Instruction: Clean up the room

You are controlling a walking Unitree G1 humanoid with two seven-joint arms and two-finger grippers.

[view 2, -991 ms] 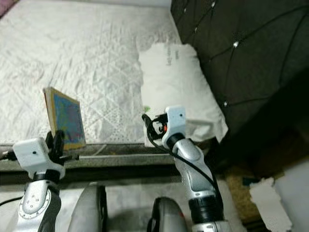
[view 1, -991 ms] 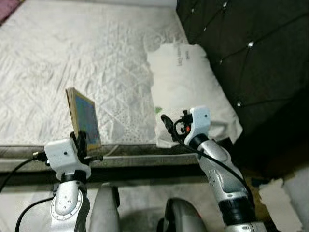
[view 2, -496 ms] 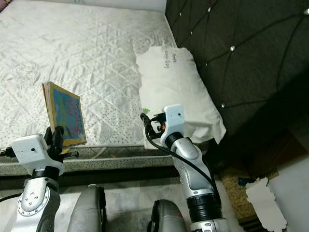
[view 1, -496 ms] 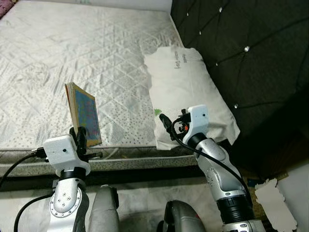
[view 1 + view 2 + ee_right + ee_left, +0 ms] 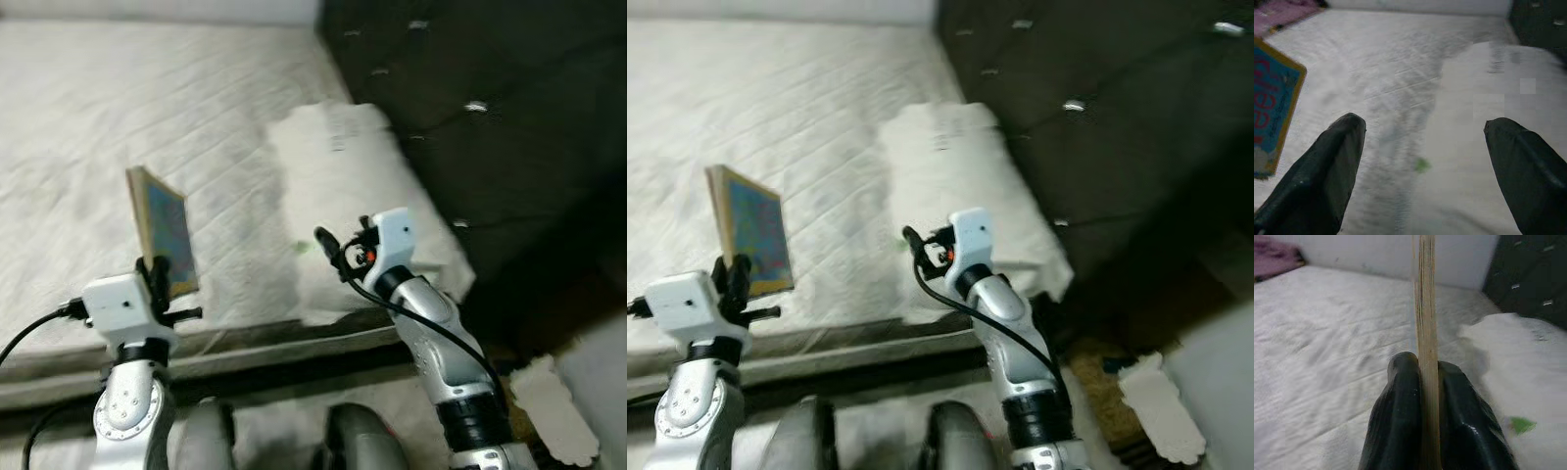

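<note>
A thin book (image 5: 162,231) with a blue cover and yellow border stands upright in my left gripper (image 5: 155,276), which is shut on its lower edge, above the near edge of the bed. In the left wrist view the book's page edge (image 5: 1425,323) runs straight up between the two black fingers (image 5: 1400,416). My right gripper (image 5: 1422,161) is open and holds nothing; it hovers over the near end of a white pillow (image 5: 343,186) that lies on the mattress by the headboard. The book (image 5: 1271,105) also appears at the edge of the right wrist view.
A white quilted mattress (image 5: 88,127) spreads ahead. A dark tufted headboard (image 5: 490,108) rises on the right. A purple cloth (image 5: 1273,257) lies at the far corner of the bed. White paper (image 5: 554,416) lies on the floor at the lower right.
The whole picture has shifted and blurred, so the camera has moved. Both grippers keep the same pose, the left still shut on the book, the right still open.
</note>
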